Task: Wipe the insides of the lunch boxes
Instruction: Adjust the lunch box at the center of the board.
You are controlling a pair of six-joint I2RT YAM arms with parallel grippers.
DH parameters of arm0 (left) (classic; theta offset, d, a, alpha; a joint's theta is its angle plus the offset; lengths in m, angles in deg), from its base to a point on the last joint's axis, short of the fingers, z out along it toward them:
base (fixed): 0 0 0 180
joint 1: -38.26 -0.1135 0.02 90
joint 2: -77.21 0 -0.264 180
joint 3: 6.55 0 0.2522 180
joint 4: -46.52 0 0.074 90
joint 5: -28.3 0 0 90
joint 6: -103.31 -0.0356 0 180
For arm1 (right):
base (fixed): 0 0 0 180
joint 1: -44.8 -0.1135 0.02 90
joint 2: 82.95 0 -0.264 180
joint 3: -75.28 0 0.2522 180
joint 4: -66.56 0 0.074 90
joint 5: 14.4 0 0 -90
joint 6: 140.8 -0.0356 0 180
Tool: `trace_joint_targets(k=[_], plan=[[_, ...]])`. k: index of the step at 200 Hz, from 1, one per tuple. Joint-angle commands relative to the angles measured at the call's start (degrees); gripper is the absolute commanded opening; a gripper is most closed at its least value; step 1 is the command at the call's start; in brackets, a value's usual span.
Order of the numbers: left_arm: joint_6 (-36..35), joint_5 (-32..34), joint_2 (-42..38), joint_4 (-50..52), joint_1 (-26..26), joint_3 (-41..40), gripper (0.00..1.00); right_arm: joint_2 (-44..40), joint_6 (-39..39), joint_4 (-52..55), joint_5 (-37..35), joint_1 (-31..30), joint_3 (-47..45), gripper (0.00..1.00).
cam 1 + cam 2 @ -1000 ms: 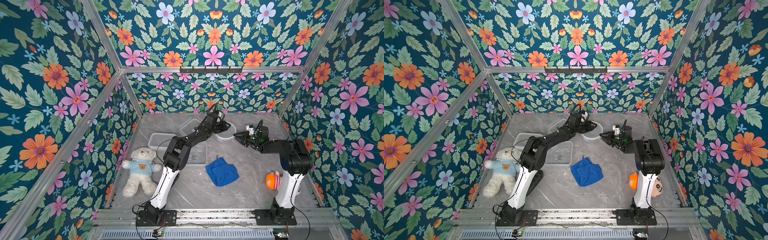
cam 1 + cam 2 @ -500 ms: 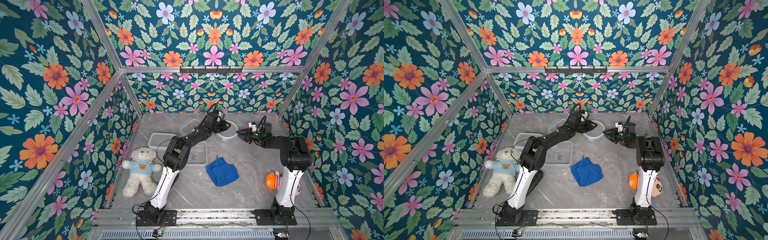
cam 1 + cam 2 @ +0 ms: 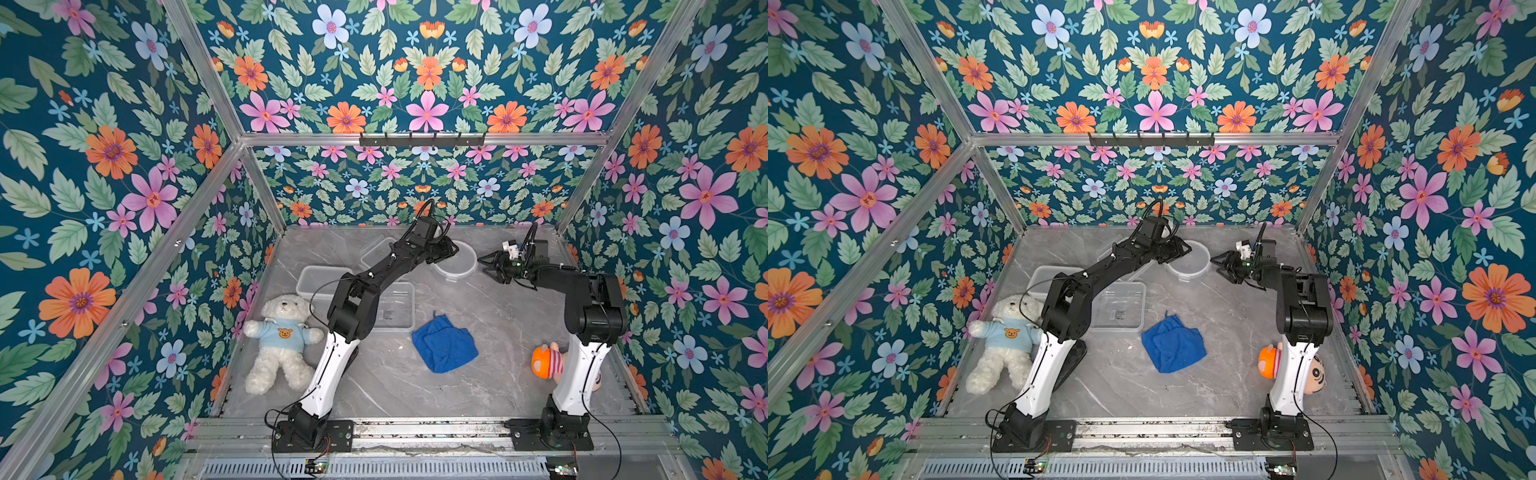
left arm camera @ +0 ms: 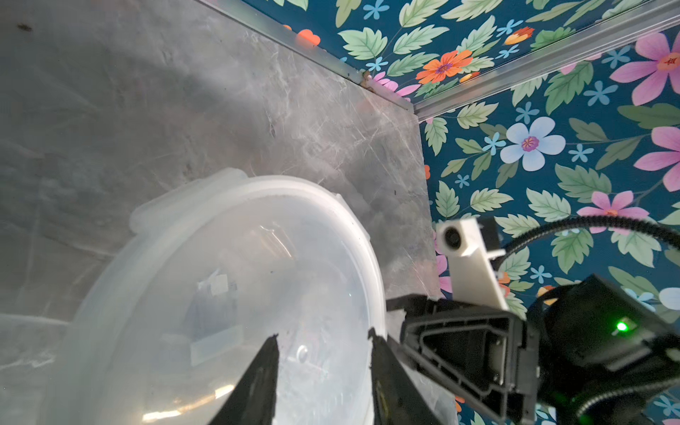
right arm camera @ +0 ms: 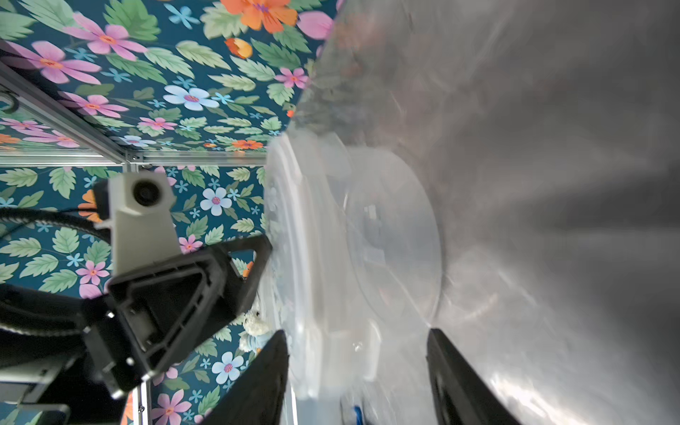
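Spread right pincer (image 5: 355, 333) wider than a second ago and nudged it slightly farther from its base. Holding both pincers apart, clamped on nothing. Poising left pincer (image 4: 322, 335) over round lunch box (image 3: 459, 266), with right pincer just beside the opposite rim, facing it. Showing only from left wrist: one fingertip (image 4: 263, 371) above the box's inside, the other at its rim. Showing only from right wrist: wide gap of right pincer, box rim blurred just ahead. Showing only in both top views: rectangular lunch box (image 3: 395, 307) behind left pincer; blue cloth (image 3: 444, 347) well to the near side of both pincers on bench (image 3: 498, 332); teddy bear (image 3: 280, 340) off to the left.
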Motion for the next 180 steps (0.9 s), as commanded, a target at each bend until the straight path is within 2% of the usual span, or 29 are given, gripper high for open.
trace_joint_targets(k=[1,28,41,65,90,110,145,163,180], plan=[[-0.79,0.35,-0.7,3.22,0.2,-1.57,0.44,-1.46,-4.03,-8.93,0.94,-0.86,-6.55,0.59],[-1.03,0.65,-0.15,3.48,0.11,-1.8,0.44,-0.39,-8.81,-20.06,2.86,-3.91,-11.83,0.44],[-0.73,0.55,0.3,3.45,0.11,-1.53,0.43,0.51,-8.59,-19.55,2.34,-5.35,-11.16,0.27],[-0.7,0.47,0.31,3.55,0.11,-1.44,0.43,0.98,-9.08,-19.57,0.87,-5.41,-9.91,0.13],[-1.02,0.81,0.05,4.01,0.11,-1.35,0.43,0.02,-6.82,-14.67,-0.66,-4.01,-6.82,0.06],[-1.17,1.07,0.3,4.65,0.11,-1.01,0.43,-0.41,-4.35,-9.1,-2.22,-2.56,-3.58,0.01],[-0.77,0.39,1.74,4.57,0.11,0.19,0.42,3.38,-1.78,-2.37,-2.31,-0.13,3.87,0.01],[-0.49,-0.15,2.89,4.28,0.11,1.8,0.42,5.76,-2.78,-3.02,-0.45,1.3,6.05,0.03],[-0.5,-0.15,4.26,4.81,0.1,3.96,0.42,6.08,-6.19,-9.81,3.3,2.83,4.9,0.09]])
